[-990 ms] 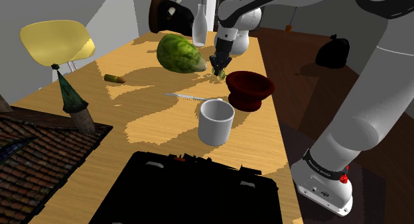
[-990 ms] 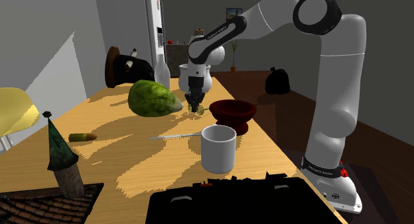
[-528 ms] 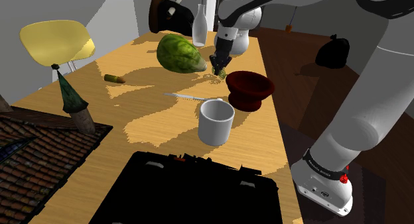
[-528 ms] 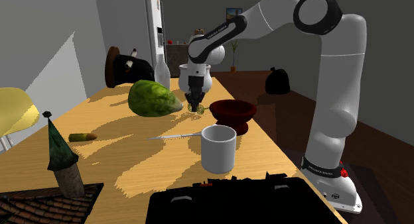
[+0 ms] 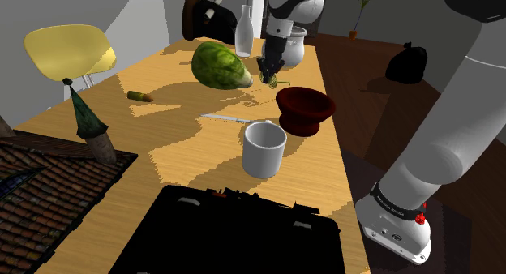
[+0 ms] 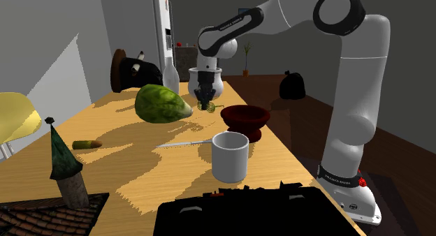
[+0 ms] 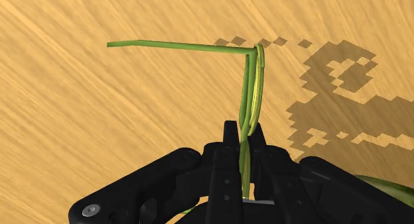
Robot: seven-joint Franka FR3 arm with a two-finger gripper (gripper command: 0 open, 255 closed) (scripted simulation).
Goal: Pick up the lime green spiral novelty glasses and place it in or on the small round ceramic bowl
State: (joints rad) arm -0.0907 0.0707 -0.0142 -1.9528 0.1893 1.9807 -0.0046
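The lime green spiral glasses hang edge-on between my black fingers, one thin arm sticking out sideways over the wooden table. My gripper is shut on them. In the shoulder view the gripper holds the glasses lifted above the table, between the green melon and the dark red round bowl. The second exterior view shows the gripper with the glasses a little up and to the left of the bowl.
A white mug stands in front of the bowl, with a knife lying beside it. A clear bottle and a white pot stand at the far end. A black case, a small cone-roofed tower and a yellow chair lie nearer.
My gripper has risen from the table surface with the glasses in it, lifting them clear of the wood. The other objects have stayed put.
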